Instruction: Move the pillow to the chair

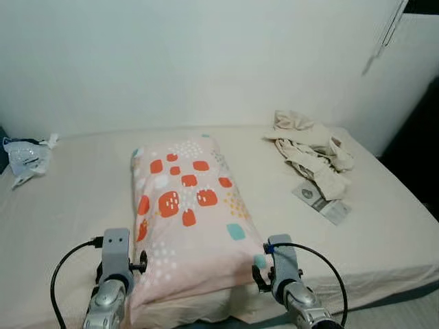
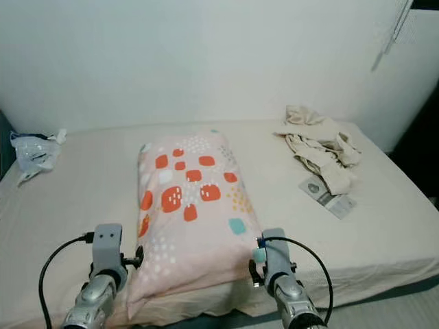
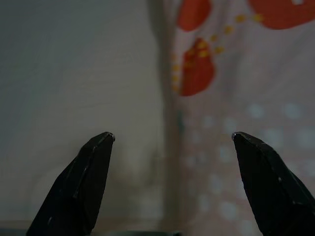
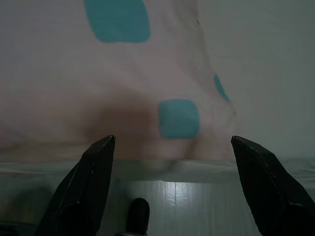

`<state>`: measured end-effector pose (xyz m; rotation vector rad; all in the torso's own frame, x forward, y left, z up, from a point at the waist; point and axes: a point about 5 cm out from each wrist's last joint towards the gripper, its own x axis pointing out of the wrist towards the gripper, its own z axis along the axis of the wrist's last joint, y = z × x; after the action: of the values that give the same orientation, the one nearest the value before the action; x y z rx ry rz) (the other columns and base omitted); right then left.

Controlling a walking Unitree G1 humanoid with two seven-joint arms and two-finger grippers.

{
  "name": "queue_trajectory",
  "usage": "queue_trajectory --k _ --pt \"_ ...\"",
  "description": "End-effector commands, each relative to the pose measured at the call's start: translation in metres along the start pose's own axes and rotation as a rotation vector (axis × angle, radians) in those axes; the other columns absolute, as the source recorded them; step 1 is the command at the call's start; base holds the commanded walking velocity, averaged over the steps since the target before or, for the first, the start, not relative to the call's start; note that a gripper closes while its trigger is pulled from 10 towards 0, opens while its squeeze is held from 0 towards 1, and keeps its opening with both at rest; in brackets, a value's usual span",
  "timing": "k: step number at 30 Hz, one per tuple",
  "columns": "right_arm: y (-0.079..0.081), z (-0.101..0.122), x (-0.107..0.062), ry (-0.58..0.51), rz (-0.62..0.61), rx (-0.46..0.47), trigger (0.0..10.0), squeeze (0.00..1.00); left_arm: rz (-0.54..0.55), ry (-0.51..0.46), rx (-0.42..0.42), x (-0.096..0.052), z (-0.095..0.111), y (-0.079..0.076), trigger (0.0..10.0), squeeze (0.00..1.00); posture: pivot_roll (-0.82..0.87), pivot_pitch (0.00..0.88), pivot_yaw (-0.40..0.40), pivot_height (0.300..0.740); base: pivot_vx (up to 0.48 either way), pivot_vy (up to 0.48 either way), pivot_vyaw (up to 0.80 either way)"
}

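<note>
A pale pink pillow (image 1: 188, 219) with orange, teal and white spots lies lengthwise on the cream bed (image 1: 384, 233), its near end at the front edge. Both silver arms reach toward that end, one on each side. My left gripper (image 3: 172, 140) is open, straddling the pillow's left side seam (image 3: 170, 118) where it meets the sheet. Open too, my right gripper (image 4: 172, 142) spans the pillow's near right corner (image 4: 179, 120), with the bed's front edge just below it. The left wrist (image 1: 115, 264) and right wrist (image 1: 283, 264) show beside the pillow.
A heap of beige clothes (image 1: 312, 151) lies at the bed's back right, with a small printed packet (image 1: 321, 200) in front of it. A crumpled grey-white bag (image 1: 27, 159) sits at the far left. A white wall (image 1: 206, 62) runs behind the bed.
</note>
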<state>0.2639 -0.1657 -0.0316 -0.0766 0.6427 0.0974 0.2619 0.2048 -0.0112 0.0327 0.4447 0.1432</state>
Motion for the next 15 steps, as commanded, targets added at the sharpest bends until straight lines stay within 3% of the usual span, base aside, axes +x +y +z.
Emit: queue_trajectory --k 1,5,8,10,15 --pt "-0.004 -0.005 -0.001 0.015 -0.018 -0.004 10.0 0.00 -0.015 0.047 0.027 -0.003 -0.012 -0.003 10.0 0.00 0.05 0.000 -0.003 0.740 0.000 0.000 0.00" --pt "-0.010 -0.010 -0.003 0.043 -0.058 -0.002 10.0 0.00 -0.035 0.103 0.069 -0.009 -0.027 -0.008 10.0 0.00 0.07 0.000 -0.023 0.740 0.000 0.000 0.00" --pt "-0.006 -0.015 -0.003 0.069 -0.045 -0.025 10.0 0.00 -0.042 0.136 0.112 -0.012 -0.037 -0.008 10.0 0.00 0.06 0.000 -0.033 0.740 0.000 0.000 0.00" --pt "0.003 -0.027 -0.006 0.128 -0.014 -0.098 10.0 0.00 -0.069 0.178 0.136 -0.017 -0.047 -0.013 10.0 0.00 0.05 0.000 -0.028 0.740 0.000 0.000 0.00" --pt "0.010 -0.047 -0.011 0.226 -0.019 -0.059 10.0 0.00 -0.079 0.286 0.081 -0.023 -0.064 -0.021 10.0 0.00 0.04 0.000 -0.018 0.740 0.000 0.000 0.00"
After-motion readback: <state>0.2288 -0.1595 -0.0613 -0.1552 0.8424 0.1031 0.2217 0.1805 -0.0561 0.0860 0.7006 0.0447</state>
